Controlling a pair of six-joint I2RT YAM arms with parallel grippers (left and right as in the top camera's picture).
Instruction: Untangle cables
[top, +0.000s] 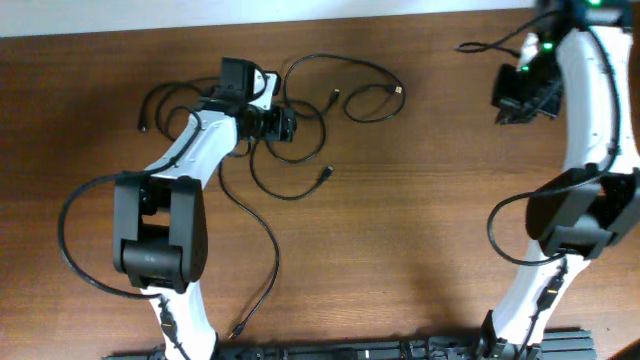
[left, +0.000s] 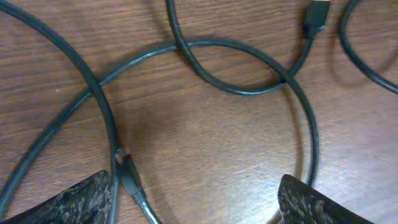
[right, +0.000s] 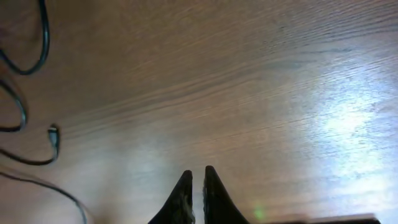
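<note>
Overhead view: the cables (top: 318, 98) sit in a loose tangle up around 11 to 12 o'clock on the wooden table (top: 400, 230). One strand wanders off down toward 6 o'clock and ends in a small plug (top: 238, 328) near the front edge. The left arm covers the middle of the pile, so I can't tell which loop crosses over which under there.

The left gripper (top: 283, 127) is right over the tangle. In its wrist cam the two fingers (left: 68, 199) are spread wide, and only their tips poke in at 7 and 5 o'clock. Nothing is pinched between them. A big loop curves across the gap, and a little connector (left: 127, 175) lies just beside the 7 o'clock finger. I can't tell if it's touching. Another plug (left: 317, 14) is cut off at the top edge near 1 o'clock.

The right gripper (top: 520, 98) is well away at about 2 o'clock, over bare wood. In its own cam the fingers (right: 181, 196) are pressed almost together with just a thin slit between them, holding nothing. A few cable bits show at 9 o'clock, blurry and cropped by the frame edge.
</note>
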